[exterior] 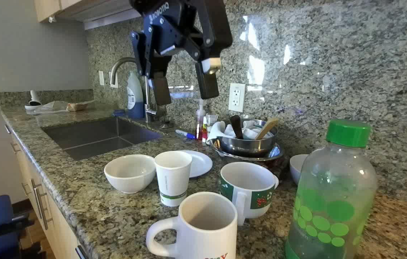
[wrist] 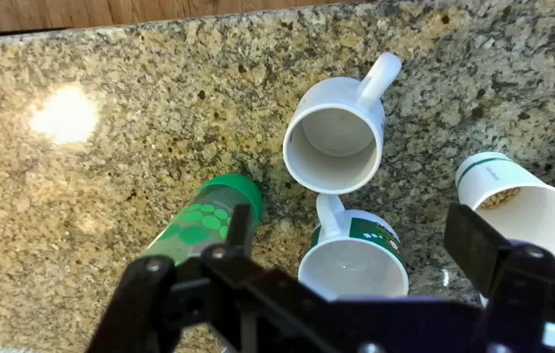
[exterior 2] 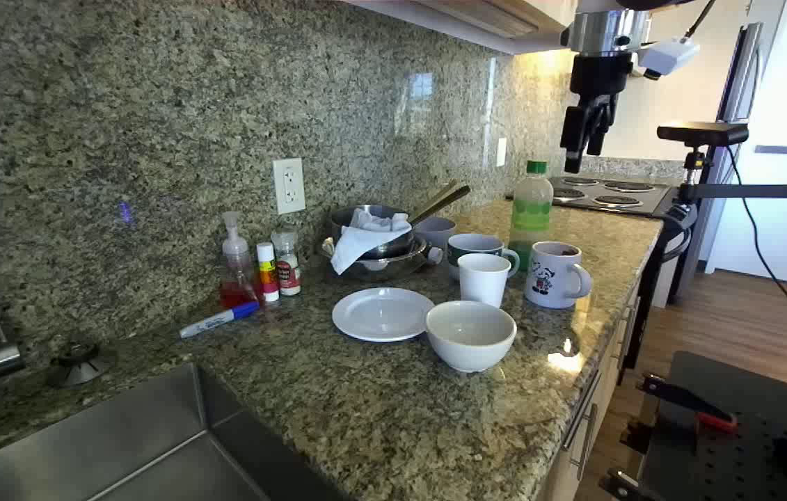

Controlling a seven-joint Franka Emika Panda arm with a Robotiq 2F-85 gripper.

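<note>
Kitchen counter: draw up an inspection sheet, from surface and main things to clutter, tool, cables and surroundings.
Surface: speckled stone counter; sink set into it.
Main things: cartoon mug, green-banded mug, green-capped bottle, all upright; paper cup, upright, small tan bits inside.
Clutter: plate, lying flat; white bowl beside the paper cup; marker; metal bowls, stacked, with a cloth in the upper one.
Tool: open, holding nothing, raised above the counter.
Cables: black cable hanging below a camera.
Surroundings: wall outlet behind; stove at one end; cabinets below.
</note>
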